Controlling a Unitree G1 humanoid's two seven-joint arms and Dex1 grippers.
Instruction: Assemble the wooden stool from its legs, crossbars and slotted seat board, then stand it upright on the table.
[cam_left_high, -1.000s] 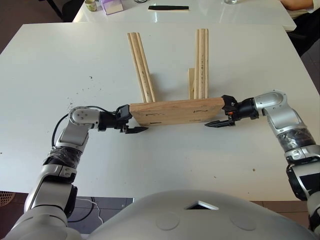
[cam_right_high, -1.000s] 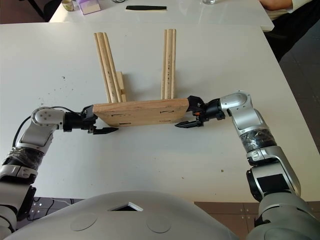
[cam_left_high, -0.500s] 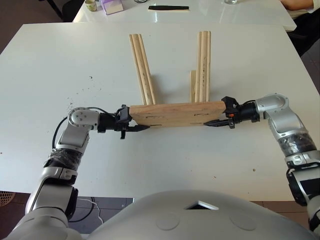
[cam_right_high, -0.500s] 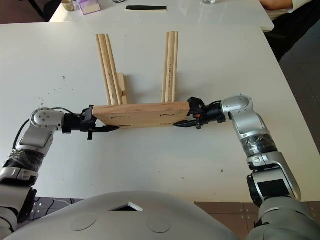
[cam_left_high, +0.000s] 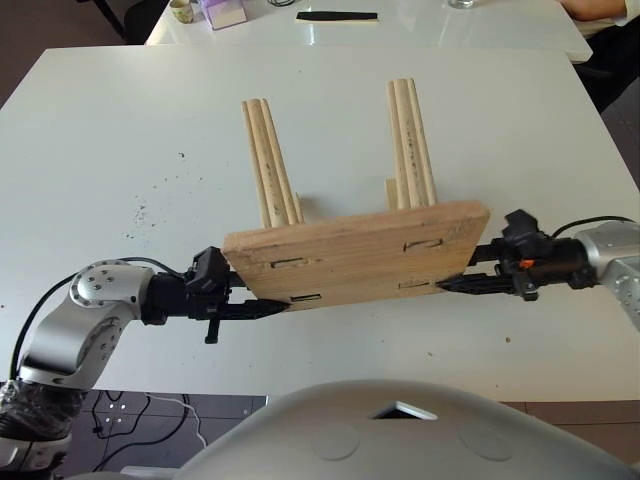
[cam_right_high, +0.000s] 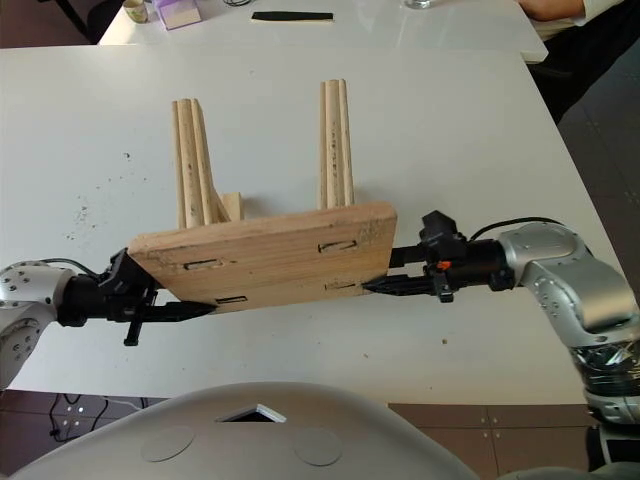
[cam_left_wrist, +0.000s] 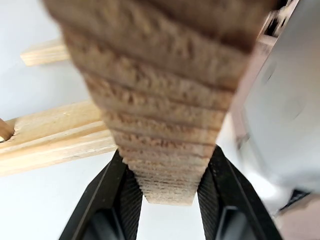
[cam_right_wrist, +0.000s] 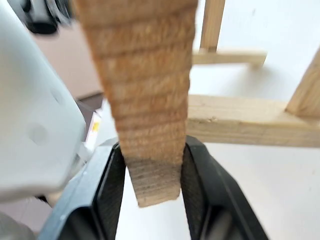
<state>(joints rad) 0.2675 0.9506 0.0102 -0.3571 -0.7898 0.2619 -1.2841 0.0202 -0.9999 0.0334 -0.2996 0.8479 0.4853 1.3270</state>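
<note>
stool: a pale wooden stool of slotted rectangular seat board (cam_left_high: 355, 255), two pairs of round legs and a short crossbar (cam_left_high: 392, 190), already joined. it lay tipped on its side over the white bench (cam_left_high: 120, 130), seat face turned up toward the head camera and legs pointing at the far edge. whether the legs touched the bench i could not tell.
legs: the left pair (cam_left_high: 268, 165) and the right pair (cam_left_high: 412, 145) stood well apart, each rising from behind the board's far edge.
left pincer: the left pincer (cam_left_wrist: 169, 192) was closed onto the board's left end, one black finger (cam_left_wrist: 112, 200) pressed flat against each face.
right pincer: the right pincer (cam_right_wrist: 152, 185) clamped the board's right end the same way, wood squeezed between both pads.
edges: the board's near long edge hung close to the bench's near edge; the leg tips stopped well short of the far edge.
open room: bare white surface lay to the left, to the right and beyond the legs. a scatter of dark specks (cam_left_high: 150, 195) sat left of the stool, apart from it.
change: against half a second before, the stool had come nearer the robot and looked raised, the seat face showing broader and tilted further up. both arms had drawn back toward the near edge with their grip unchanged.
</note>
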